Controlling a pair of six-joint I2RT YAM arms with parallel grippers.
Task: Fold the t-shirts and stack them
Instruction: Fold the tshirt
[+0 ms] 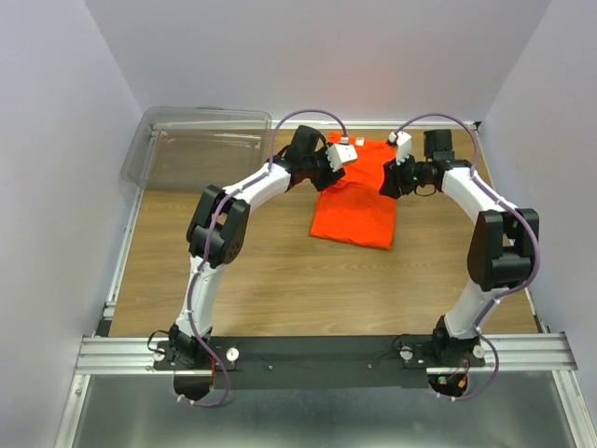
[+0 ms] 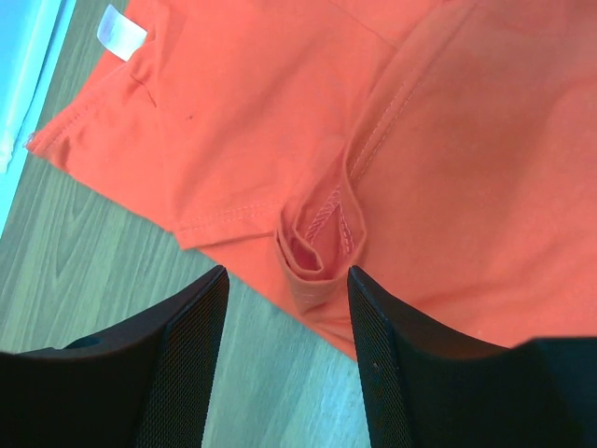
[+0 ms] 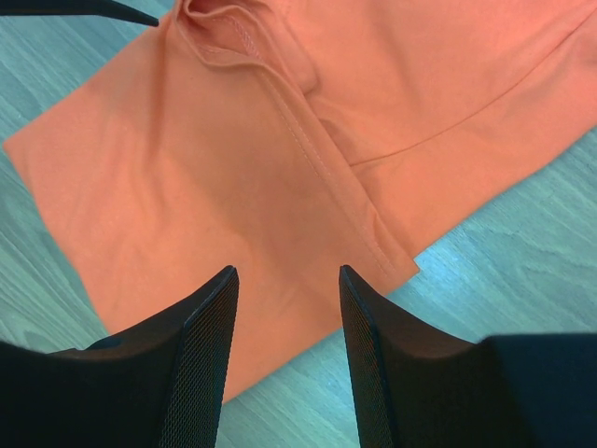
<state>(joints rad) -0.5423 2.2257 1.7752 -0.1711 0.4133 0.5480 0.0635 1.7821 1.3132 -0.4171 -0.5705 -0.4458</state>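
One orange t-shirt (image 1: 354,210), partly folded, long axis near-to-far on the bench (image 1: 233,271), left tool (image 2: 287,273) and right tool (image 3: 287,271) both parted, gripping nothing, one clear bin (image 1: 201,140)

The t-shirt (image 1: 354,201) is seen in plain bright orange with matching stitching, and its neck tag (image 2: 121,33) is white. The table (image 1: 261,271) is patterned in brown wood grain. The arms (image 1: 256,187) are coloured white with black joints, and purple cables (image 1: 312,114) are run along them. The fingers (image 2: 191,355) of the left gripper (image 2: 287,280) and right gripper (image 3: 287,275) are black, finely meshed. The bin (image 1: 201,140) is clear.
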